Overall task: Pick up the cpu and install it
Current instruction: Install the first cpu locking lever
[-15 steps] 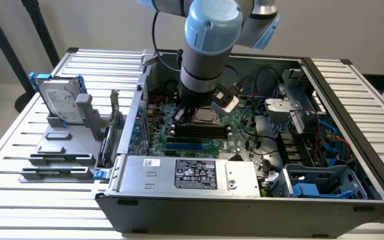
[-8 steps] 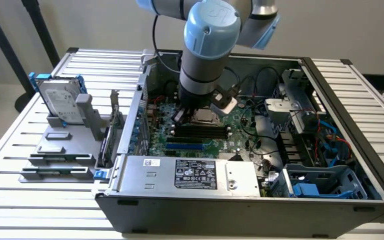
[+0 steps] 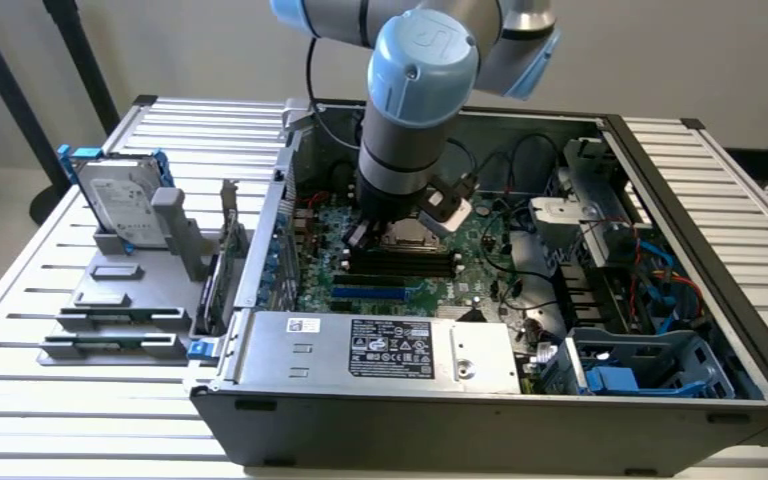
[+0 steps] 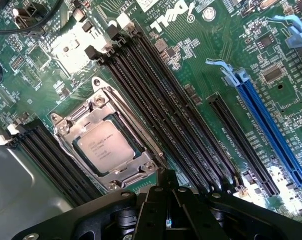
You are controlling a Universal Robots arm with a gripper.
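CPU [image 4: 109, 148] lies flat in its socket frame [image 4: 106, 145] on the green motherboard [image 4: 201, 75], between the black memory slots [image 4: 166, 115], so seating looks done (whether the retention frame is latched I cannot judge). Gripper [image 4: 167, 210] hangs just above, nothing visibly held; it is shut.
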